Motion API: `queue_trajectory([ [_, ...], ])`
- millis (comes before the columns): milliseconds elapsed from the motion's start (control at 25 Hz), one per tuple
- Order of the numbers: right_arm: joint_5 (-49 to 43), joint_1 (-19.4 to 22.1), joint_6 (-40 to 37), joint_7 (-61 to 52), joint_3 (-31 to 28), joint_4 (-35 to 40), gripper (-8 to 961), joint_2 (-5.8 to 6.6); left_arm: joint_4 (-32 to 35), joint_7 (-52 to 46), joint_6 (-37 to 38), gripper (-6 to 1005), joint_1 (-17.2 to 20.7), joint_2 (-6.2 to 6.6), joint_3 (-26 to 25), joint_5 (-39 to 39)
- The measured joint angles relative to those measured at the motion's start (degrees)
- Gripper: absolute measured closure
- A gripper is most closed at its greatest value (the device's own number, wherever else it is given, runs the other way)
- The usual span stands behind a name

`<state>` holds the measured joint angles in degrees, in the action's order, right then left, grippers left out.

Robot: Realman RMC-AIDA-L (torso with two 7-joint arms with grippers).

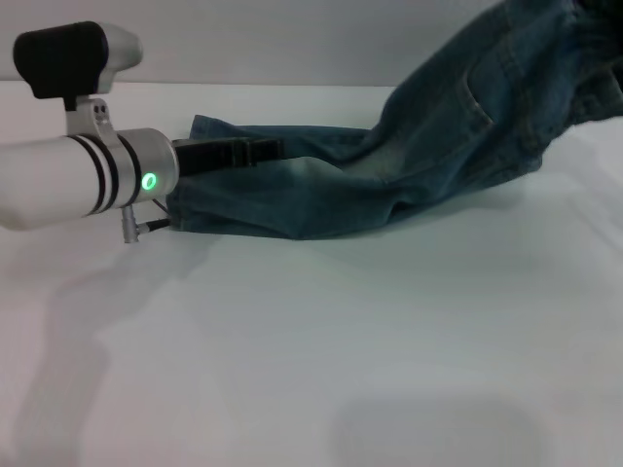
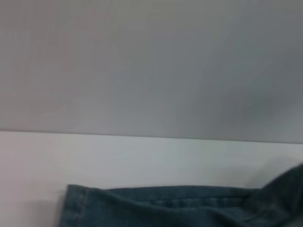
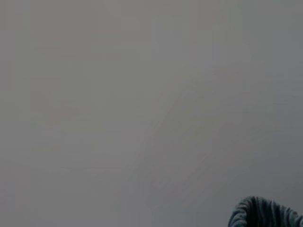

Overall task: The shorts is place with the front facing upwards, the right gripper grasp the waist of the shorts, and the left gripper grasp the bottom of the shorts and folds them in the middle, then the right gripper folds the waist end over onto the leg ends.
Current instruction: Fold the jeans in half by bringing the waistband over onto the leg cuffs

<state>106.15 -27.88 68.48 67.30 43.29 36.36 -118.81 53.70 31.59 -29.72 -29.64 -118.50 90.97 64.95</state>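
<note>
One pair of shorts [image 1: 389,175] was the only loose thing on the white bench [image 1: 321,350], and nothing stood between it and the arms. Behind the shorts the bench ended at a straight edge against a plain grey wall [image 1: 292,39]; the bench itself was bare and smooth, with soft shadows in front of the shorts.

The shorts lay along the back of the bench, doubled lengthwise into a long strip. The hemmed leg ends [image 1: 209,131] rested flat on the bench at the left end of the strip. From the middle of the shorts rightward the denim rose off the bench, a stitched pocket showing on the raised part, and ran out of the head view at the upper right corner.

The left tool [image 1: 255,150] reached in from the left of the shorts, its black fingers above the denim just inside the leg ends. Whether they were clenched on the cloth or released could not be told. The left wrist view showed only a stitched hem [image 2: 75,203] flat on the bench below the wall.

The right tool was not seen in any view. The right wrist view showed grey blankness and, in one corner, a small bunch of gathered denim [image 3: 262,213], so the waist end hung lifted, but the grip itself stayed out of sight.
</note>
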Motion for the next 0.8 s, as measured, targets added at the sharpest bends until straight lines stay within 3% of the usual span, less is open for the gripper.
queue_trajectory([
  [280, -0.95, -5.73, -1.33, -2.40, 4.23, 0.52, 901, 0.37, -0.72, 0.03, 3.08, 168, 0.27, -0.01, 5.04, 3.81],
  [800, -3.34, -11.76, -4.87, -5.50, 11.43, 0.59, 902, 0.51, -0.79, 0.06, 6.06, 168, 0.83, -0.05, 8.72, 6.59],
])
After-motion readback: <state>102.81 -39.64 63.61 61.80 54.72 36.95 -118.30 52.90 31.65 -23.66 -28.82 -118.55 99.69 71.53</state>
